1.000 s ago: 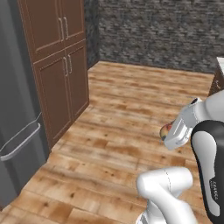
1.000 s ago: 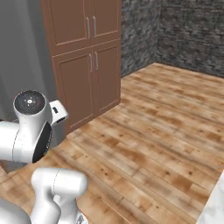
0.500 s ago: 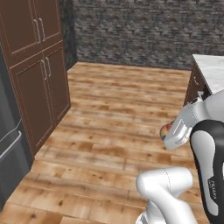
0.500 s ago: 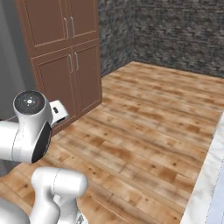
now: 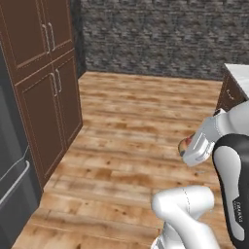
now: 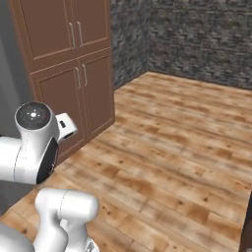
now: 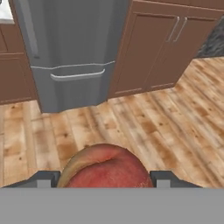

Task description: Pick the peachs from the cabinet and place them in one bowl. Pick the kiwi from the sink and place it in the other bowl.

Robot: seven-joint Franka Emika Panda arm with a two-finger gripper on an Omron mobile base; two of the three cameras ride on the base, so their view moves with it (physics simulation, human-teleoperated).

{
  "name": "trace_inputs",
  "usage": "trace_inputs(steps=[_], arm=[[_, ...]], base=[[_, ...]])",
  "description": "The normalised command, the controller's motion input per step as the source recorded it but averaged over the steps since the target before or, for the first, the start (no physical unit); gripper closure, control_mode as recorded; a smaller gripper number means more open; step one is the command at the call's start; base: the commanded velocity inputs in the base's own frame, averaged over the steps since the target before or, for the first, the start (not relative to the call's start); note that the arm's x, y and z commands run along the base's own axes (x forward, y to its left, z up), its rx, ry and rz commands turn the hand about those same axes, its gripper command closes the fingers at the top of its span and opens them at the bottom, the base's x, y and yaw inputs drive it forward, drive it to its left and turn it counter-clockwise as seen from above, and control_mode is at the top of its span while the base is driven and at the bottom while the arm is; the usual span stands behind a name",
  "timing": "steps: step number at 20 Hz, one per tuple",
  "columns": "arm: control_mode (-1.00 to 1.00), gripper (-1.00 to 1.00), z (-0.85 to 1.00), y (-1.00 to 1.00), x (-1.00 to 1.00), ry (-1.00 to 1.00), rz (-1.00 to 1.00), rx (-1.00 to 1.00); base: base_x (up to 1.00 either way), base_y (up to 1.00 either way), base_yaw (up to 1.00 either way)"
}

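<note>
Peach [image 7: 106, 168], red-blushed with a yellow edge, clamped between the two dark fingertips [image 7: 43, 178] of the end effector [image 7: 106, 179] at the bottom of the hand view, lower half hidden behind the grey gripper body. Glimpsed again in the left base view as a small reddish-orange sliver [image 5: 184, 145] just beside the white wrist, mostly hidden behind it; end effector itself not distinguishable there, finger spread unreadable from that side. Carried above a wooden plank floor [image 5: 136, 126], well clear of any tabletop.

Ahead in the hand view: grey refrigerator [image 7: 70, 52] with curved silver handles, top cropped, flanked by tall brown cabinet doors [image 7: 162, 43]. Same brown doors with long silver handles along the left of the left base view [image 5: 48, 82] and in the right base view [image 6: 74, 64], upper parts cut off. Dark stone wall [image 5: 155, 36] across the back. Corner of a pale tabletop [image 5: 238, 75] over a brown drawer front, clipped at the right edge of the left base view.

Compared with one second earlier: whole scene shifted across both base views, tall cabinets slid leftward, more stone wall and floor revealed — camera movement with the base. Arm pose and peach against the wrist unchanged.
</note>
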Motion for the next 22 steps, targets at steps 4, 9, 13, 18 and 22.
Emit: trace_inputs(steps=[4, 9, 13, 18, 22], arm=[[1.0, 1.0, 0.0, 0.0, 0.0, 0.0, 0.0, 0.0], [1.0, 1.0, 0.0, 0.0, 0.0, 0.0, 0.0, 0.0], [1.0, 1.0, 0.0, 0.0, 0.0, 0.0, 0.0, 0.0], [1.0, 1.0, 0.0, 0.0, 0.0, 0.0, 0.0, 0.0], [1.0, 1.0, 0.0, 0.0, 0.0, 0.0, 0.0, 0.0]], base=[[1.0, 0.3, -0.11], [1.0, 0.02, -0.17], [0.94, 0.0, -0.2], [0.83, -0.01, -0.23], [0.23, 0.0, -0.44]])
